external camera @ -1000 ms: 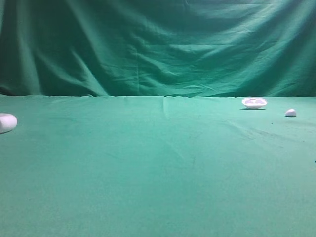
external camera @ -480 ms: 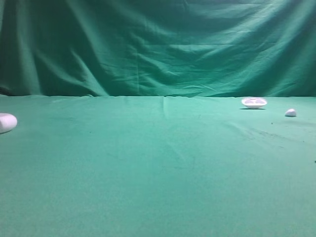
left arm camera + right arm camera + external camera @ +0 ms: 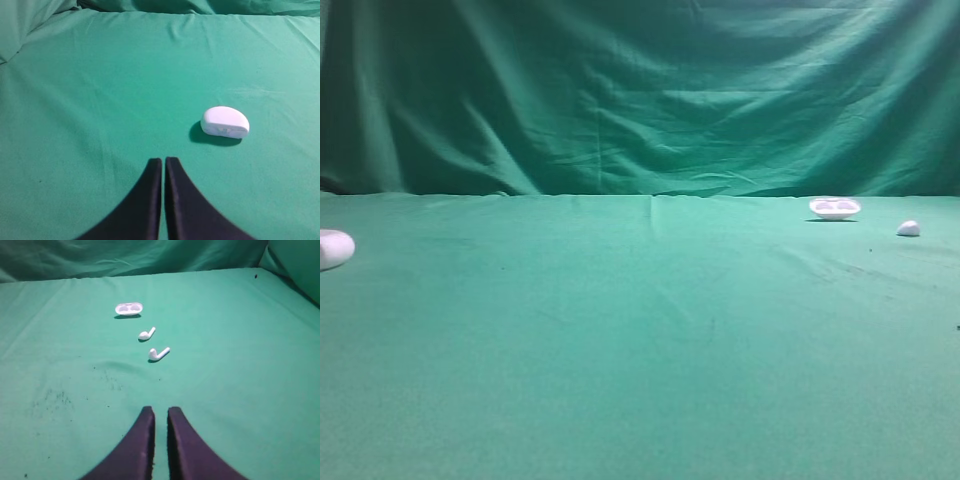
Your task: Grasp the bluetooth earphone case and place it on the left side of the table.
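The bluetooth earphone case (image 3: 332, 248), a smooth white pill shape, lies on the green table (image 3: 640, 350) at the far left edge of the exterior view. In the left wrist view the case (image 3: 225, 121) rests on the cloth ahead and to the right of my left gripper (image 3: 163, 160), clear of it. That gripper's black fingers are pressed together with nothing between them. My right gripper (image 3: 161, 410) has its jaws almost together, only a narrow slit between them, empty, over bare cloth. Neither gripper shows in the exterior view.
A shallow white dish-like piece (image 3: 834, 207) with two hollows sits at the back right, with a small white bit (image 3: 908, 228) beside it. The right wrist view shows the dish (image 3: 128, 308) and two white earbuds (image 3: 146, 334) (image 3: 158, 354) ahead. A green backdrop (image 3: 640, 90) hangs behind.
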`<state>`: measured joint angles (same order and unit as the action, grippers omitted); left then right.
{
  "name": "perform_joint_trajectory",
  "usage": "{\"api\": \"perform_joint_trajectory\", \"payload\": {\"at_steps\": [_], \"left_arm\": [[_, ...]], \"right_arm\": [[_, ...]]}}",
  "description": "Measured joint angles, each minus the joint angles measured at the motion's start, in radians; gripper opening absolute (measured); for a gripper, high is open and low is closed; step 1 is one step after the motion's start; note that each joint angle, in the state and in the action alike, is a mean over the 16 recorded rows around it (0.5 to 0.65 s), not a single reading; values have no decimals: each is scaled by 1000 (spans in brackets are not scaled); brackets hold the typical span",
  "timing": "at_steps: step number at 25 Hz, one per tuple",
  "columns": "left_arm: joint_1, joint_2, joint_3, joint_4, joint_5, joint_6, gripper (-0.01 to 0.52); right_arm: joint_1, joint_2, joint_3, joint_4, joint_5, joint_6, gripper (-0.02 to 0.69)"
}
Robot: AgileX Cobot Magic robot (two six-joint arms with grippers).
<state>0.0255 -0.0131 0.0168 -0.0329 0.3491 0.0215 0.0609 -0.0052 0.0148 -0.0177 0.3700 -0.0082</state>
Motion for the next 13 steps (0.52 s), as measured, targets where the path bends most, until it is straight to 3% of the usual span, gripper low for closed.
{"api": "perform_joint_trajectory", "payload": {"at_steps": [13], "left_arm": [[0,0,0,0,0,0,0]], "right_arm": [[-7,-7,12,18,5,1,71]]}}
